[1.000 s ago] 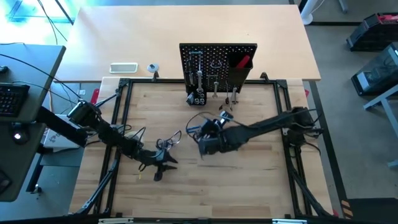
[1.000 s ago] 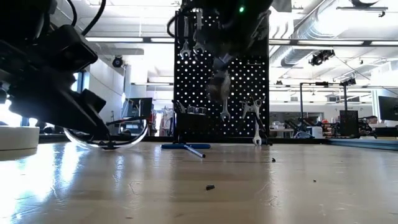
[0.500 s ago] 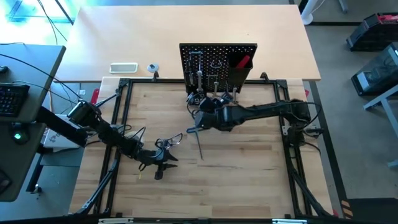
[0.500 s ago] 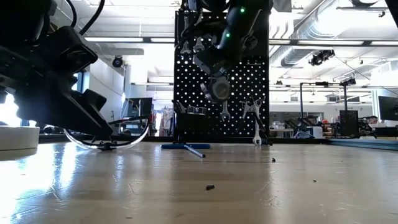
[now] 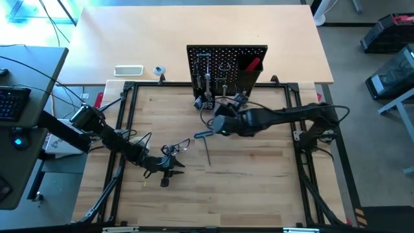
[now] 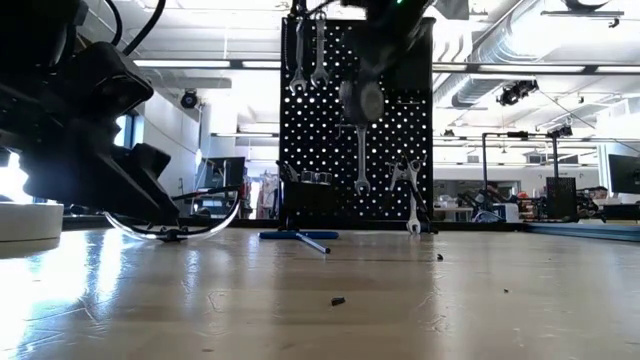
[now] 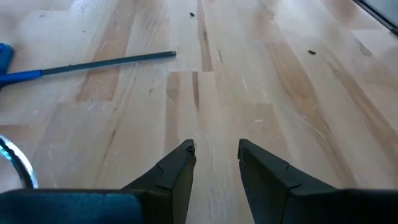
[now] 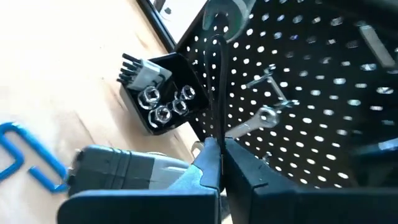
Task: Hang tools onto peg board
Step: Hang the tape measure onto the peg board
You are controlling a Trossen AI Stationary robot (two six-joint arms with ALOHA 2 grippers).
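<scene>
Right gripper (image 8: pixel 219 163) is up at the peg board (image 5: pixel 226 65), fingers shut, a silver wrench (image 6: pixel 360 150) hanging upright against the board face; other wrenches (image 6: pixel 307 52) hang on hooks above. Left gripper (image 7: pixel 216 163) sits low over the worktop (image 5: pixel 259 175), front left, fingers apart, nothing between them, clear glasses (image 6: pixel 175 225) just beside it. Blue-handled hex key (image 5: pixel 204 140) lies flat mid-worktop

A pale desk (image 5: pixel 194 26) stands on grey floor (image 5: pixel 362 84); bright ceiling lights (image 6: pixel 540 70) glow beyond.
</scene>
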